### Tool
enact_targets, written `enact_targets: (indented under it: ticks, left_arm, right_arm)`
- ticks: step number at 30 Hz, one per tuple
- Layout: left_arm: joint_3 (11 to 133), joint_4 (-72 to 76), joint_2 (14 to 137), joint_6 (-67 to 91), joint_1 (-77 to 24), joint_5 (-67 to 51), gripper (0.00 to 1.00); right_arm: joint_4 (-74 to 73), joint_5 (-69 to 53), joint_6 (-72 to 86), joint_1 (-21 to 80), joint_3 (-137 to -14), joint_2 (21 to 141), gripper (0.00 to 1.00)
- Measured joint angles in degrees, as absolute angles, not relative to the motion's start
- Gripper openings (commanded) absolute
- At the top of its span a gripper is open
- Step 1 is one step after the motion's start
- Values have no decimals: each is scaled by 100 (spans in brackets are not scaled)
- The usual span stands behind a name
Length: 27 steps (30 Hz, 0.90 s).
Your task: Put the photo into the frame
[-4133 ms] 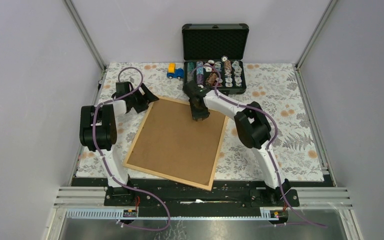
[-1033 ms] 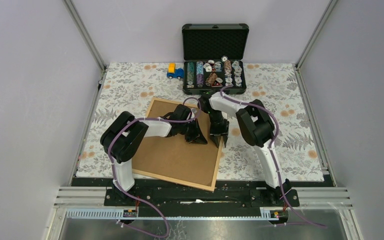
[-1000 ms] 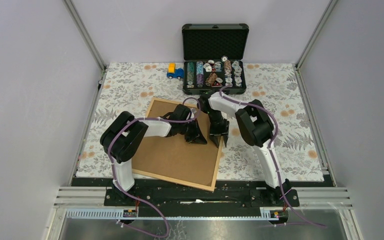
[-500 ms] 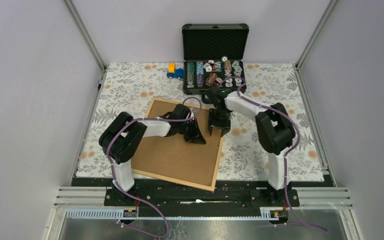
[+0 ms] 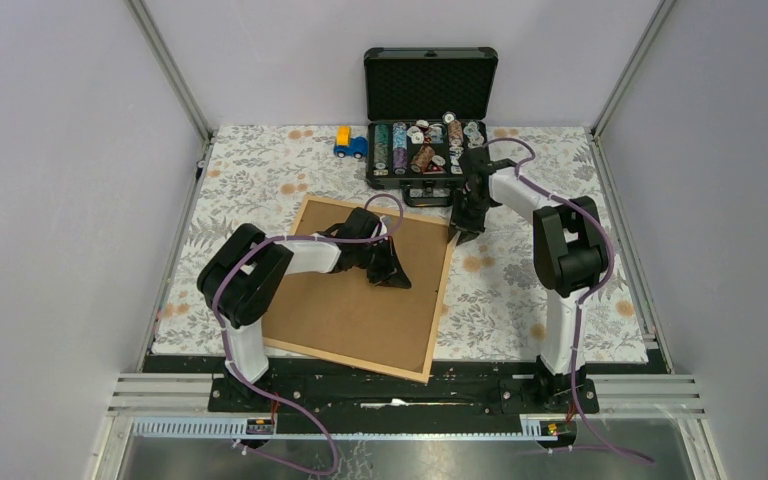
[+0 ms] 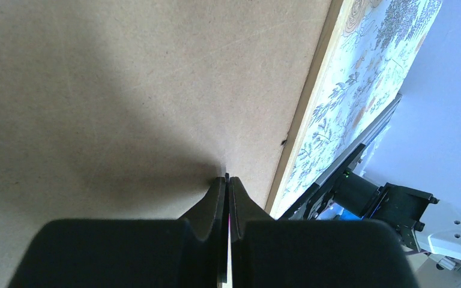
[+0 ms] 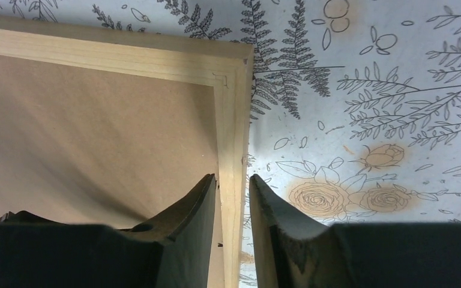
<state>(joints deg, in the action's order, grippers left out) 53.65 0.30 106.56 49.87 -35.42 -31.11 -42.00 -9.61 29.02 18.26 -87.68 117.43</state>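
Floral-printed cloth (image 5: 520, 290) covers the counter before my bases. Nearest lies the large rectangular frame of thin light wood (image 5: 348, 361), face down and askew, a plain brown hardboard backing sheet (image 5: 345, 310) filling it. My left fingers (image 6: 227, 180) are pressed together on nothing, tips down on that sheet near the frame's right rail. Farther on, my right fingers (image 5: 461, 224) stand partly apart astride that rail by its far right corner; whether they touch the wood I cannot tell. Beyond, a black hard case (image 5: 430, 92) stands lid up, round chips inside, a small blue-and-yellow toy truck (image 5: 350, 143) to its left.
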Motion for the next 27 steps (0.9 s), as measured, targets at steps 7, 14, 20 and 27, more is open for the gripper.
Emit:
enact_targets:
  ticks: [7,14,20,27]
  left_arm:
    - [5369,25,10656,4974,-3542,-3114,1]
    - [5391,-32,10656,4952,-3533,-3120,0]
    - [5389,-36,10656,4947,-3527,-3124,0]
    - [5391,-34,10656,4947,-3527,-3124,0]
  right_arm:
    - [-3951,-1317,2808,1811,-8377,11767,31]
    - [-3712,-1479,2816,1776,-8136,11675,31]
    - [-3522,-1479,2823,1776,-7913,11518,31]
    - [-3548,-1667,2810,1774,-7754,11426,30]
